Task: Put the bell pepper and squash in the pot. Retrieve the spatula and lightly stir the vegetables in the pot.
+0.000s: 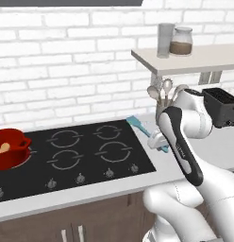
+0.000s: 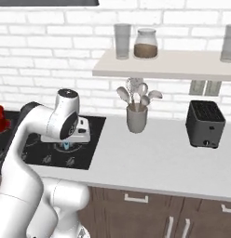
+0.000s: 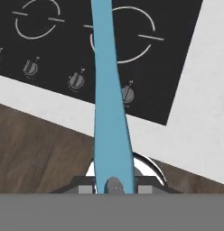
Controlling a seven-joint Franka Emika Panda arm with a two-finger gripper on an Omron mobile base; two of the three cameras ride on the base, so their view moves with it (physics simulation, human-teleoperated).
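spatula (image 3: 109,99) clamped in hand (image 3: 114,184), over cooktop's (image 1: 90,156) rt edge

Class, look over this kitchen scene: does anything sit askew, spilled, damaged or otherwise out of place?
Nothing looks spilled or damaged. The one thing off its resting place is the blue spatula, clamped in the gripper above the stove's right edge. The red pot sits upright on a left burner with something tan inside.
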